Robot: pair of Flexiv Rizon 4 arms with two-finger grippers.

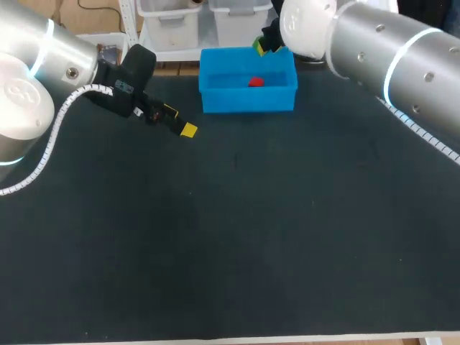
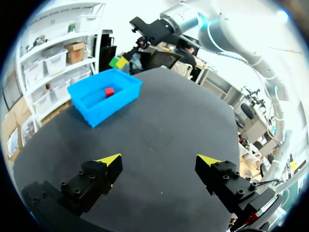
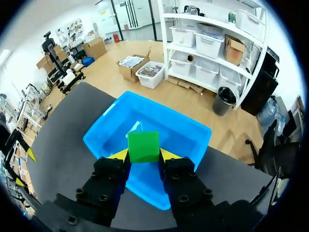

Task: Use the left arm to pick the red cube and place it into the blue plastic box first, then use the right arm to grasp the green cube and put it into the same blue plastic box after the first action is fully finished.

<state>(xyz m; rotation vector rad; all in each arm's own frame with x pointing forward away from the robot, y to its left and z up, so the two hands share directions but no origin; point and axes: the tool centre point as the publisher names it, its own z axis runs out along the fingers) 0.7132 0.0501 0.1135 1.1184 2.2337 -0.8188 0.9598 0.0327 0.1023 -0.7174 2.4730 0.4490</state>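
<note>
Red cube [image 1: 256,82]: lying inside blue plastic box [image 1: 213,100] at far side of table | Green cube [image 3: 143,146]: clamped between both yellow tips of right gripper [image 3: 144,155], held over the box | Left gripper [image 2: 159,162]: fingers spread wide, nothing between them, over black table [image 1: 251,230], well apart from box

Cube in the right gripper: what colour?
Green; the cube shows best in right wrist view.
</note>
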